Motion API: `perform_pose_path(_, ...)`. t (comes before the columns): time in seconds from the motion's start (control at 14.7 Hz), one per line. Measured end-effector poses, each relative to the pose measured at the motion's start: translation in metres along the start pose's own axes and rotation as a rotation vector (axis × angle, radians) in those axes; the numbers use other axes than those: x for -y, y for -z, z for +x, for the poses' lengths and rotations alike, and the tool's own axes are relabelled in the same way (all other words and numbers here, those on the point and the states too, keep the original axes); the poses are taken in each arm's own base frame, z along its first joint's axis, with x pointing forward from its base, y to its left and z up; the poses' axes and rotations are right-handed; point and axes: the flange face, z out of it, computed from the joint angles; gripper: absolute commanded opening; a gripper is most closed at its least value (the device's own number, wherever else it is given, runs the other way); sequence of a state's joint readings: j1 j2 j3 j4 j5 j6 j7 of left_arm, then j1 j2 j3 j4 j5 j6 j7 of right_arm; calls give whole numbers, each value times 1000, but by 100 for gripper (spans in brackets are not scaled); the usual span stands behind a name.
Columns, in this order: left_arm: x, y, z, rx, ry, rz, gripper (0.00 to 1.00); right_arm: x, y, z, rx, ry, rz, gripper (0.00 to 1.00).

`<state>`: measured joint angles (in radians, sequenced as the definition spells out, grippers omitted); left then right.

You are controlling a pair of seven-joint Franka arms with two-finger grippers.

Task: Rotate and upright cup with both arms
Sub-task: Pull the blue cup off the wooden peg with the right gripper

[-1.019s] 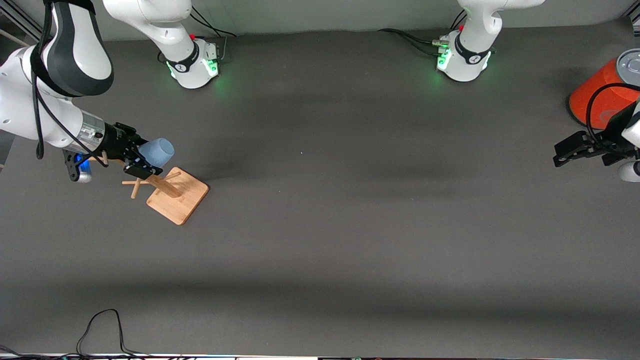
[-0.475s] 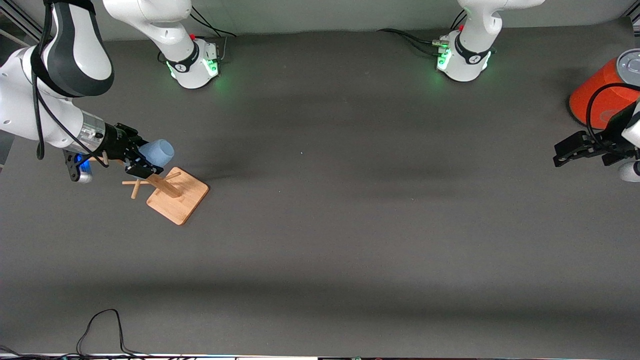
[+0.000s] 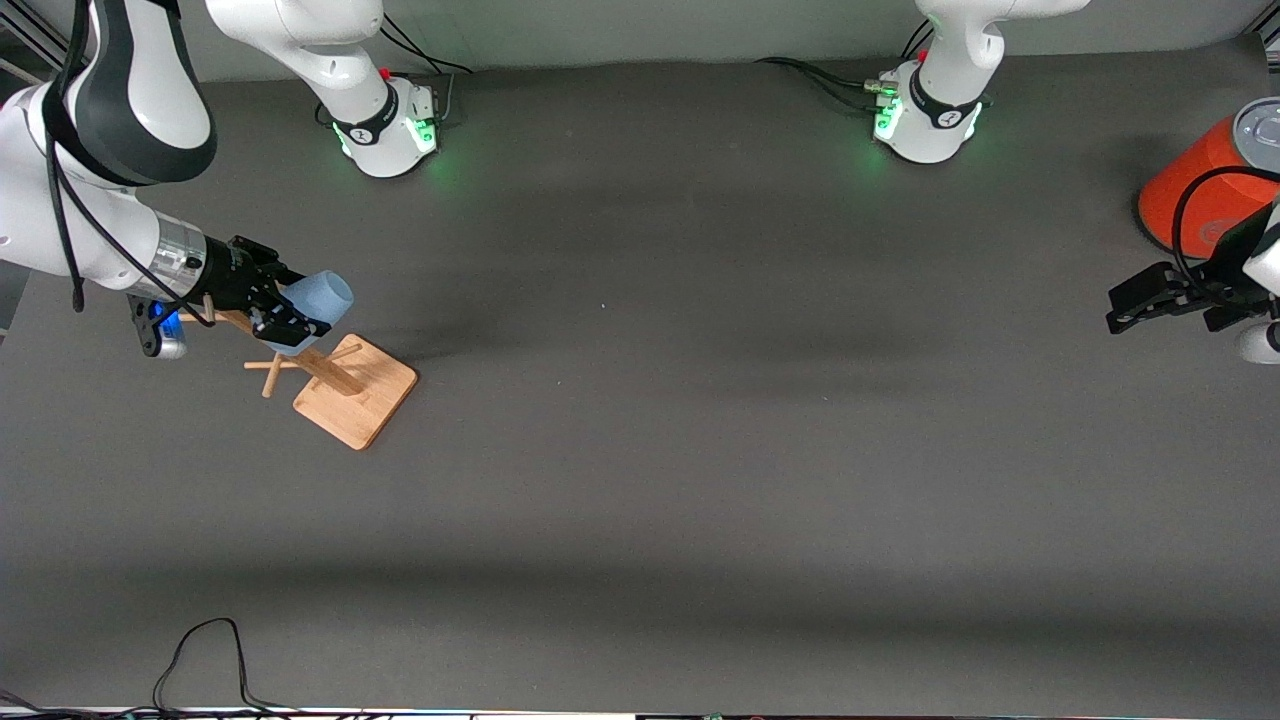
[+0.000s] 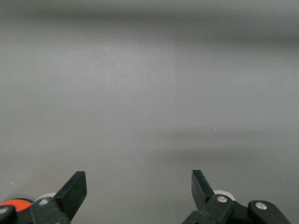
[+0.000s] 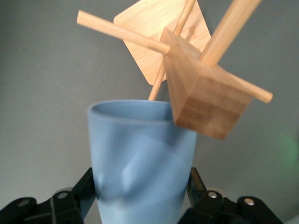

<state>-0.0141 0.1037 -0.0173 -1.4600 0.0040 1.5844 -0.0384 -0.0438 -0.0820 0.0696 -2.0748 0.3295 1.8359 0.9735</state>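
The light blue cup is held on its side in the air above the wooden peg stand, at the right arm's end of the table. My right gripper is shut on the cup. In the right wrist view the cup fills the space between the fingers, with its open mouth pointing away from the wrist toward the stand's post. A thin peg ends at the cup's rim; I cannot tell whether it goes inside. My left gripper waits open and empty beside the orange can, and its view shows bare table and part of the can.
A large orange can with a grey lid stands at the left arm's end of the table. The stand's pegs stick out sideways under the right gripper. A black cable loops at the table edge nearest the front camera.
My right gripper has shifted slightly toward the robot bases and turned a little with the cup in it. The left arm has not moved.
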Motion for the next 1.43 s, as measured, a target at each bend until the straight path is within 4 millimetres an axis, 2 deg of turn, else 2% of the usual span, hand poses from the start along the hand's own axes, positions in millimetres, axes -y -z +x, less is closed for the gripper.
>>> perform_pose_path(0.27, 0, 0, 0, 0, 0, 0, 100, -1, 6, -6, 26, 0, 6, 84)
perform_pose_path(0.34, 0, 0, 0, 0, 0, 0, 100, -1, 6, -7, 26, 0, 5, 96)
perform_pose_path(0.41, 0, 0, 0, 0, 0, 0, 100, -1, 6, -7, 26, 0, 5, 100)
perform_pose_path(0.88, 0, 0, 0, 0, 0, 0, 100, 2, 11, -6, 17, 2, 20, 100)
perform_pose_path(1.02, 0, 0, 0, 0, 0, 0, 100, 3, 8, 2, 10, 11, 22, 100)
perform_pose_path(1.29, 0, 0, 0, 0, 0, 0, 100, -9, -1, 45, 25, 26, 23, 100)
perform_pose_path(1.43, 0, 0, 0, 0, 0, 0, 100, -8, -4, 48, 27, 28, 20, 100)
